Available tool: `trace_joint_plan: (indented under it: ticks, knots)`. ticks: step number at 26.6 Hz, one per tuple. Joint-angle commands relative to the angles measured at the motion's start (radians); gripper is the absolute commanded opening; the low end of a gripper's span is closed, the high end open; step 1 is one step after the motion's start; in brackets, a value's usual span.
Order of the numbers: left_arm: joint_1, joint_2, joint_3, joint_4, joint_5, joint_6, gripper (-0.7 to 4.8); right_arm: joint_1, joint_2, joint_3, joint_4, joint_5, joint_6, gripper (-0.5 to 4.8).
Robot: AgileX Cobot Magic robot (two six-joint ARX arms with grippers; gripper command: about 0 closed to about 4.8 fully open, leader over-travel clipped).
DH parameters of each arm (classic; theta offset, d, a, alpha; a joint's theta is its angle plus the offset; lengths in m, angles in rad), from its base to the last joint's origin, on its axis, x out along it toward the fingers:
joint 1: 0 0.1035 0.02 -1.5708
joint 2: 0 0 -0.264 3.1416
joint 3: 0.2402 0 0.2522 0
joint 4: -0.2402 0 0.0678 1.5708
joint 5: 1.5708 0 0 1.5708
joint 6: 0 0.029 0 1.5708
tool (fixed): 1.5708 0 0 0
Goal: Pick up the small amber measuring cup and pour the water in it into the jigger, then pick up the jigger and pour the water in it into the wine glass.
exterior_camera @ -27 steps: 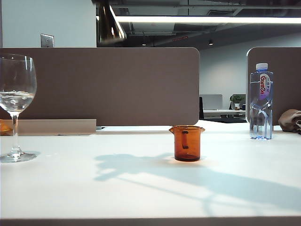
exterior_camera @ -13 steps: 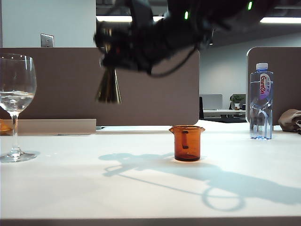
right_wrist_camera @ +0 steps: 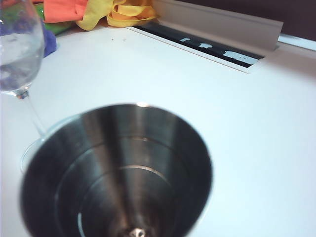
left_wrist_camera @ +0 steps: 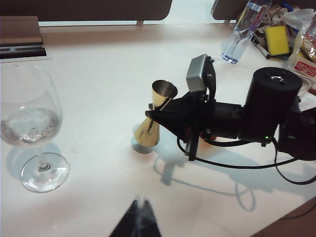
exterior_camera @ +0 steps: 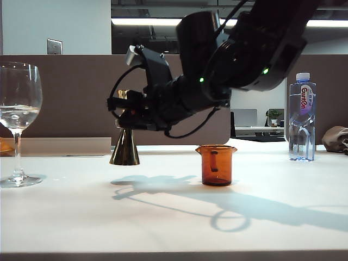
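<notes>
My right gripper (exterior_camera: 124,123) is shut on the narrow waist of the gold jigger (exterior_camera: 124,149). The jigger is upright, its wide foot just above the white table (exterior_camera: 163,217). It is between the wine glass (exterior_camera: 19,103), which holds clear water (exterior_camera: 18,116), and the small amber measuring cup (exterior_camera: 216,165). The left wrist view shows the jigger (left_wrist_camera: 148,129) in the right gripper (left_wrist_camera: 154,114), the wine glass (left_wrist_camera: 30,123), and my left gripper (left_wrist_camera: 141,203) shut and empty. The jigger's open mouth (right_wrist_camera: 118,173) fills the right wrist view and hides the fingers.
A plastic water bottle (exterior_camera: 302,117) stands at the back right. Brown partitions (exterior_camera: 163,98) and a cable tray (right_wrist_camera: 212,47) line the table's far edge. A yellow sponge (left_wrist_camera: 276,39) and packets lie at the far right corner, coloured cloths (right_wrist_camera: 98,12) behind the glass.
The right arm has come down from the top of the view with the jigger, bringing it to just above the table, left of the amber cup. The glass and cup have not moved.
</notes>
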Motion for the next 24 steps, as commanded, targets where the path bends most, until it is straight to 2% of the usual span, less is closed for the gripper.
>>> trace_joint_plan:
  ticks: [1, 14, 17, 21, 24]
  knots:
    - [0.000, 0.000, 0.003, 0.012, 0.003, 0.001, -0.02, 0.002, 0.039, 0.043, 0.027, -0.005, 0.012, -0.01]
    - [0.000, 0.000, 0.003, 0.011, 0.003, 0.001, -0.02, 0.010, 0.090, 0.071, -0.001, -0.003, 0.013, 0.01]
    - [0.000, 0.000, 0.003, 0.011, 0.003, 0.001, -0.02, 0.014, 0.090, 0.071, -0.006, -0.001, 0.013, 0.61]
    - [0.000, 0.000, 0.003, 0.011, 0.003, 0.001, -0.02, 0.016, 0.090, 0.071, -0.006, -0.001, 0.013, 0.73]
    - [0.000, 0.000, 0.003, 0.011, 0.003, 0.001, -0.02, 0.021, 0.090, 0.071, -0.006, -0.001, 0.012, 1.36]
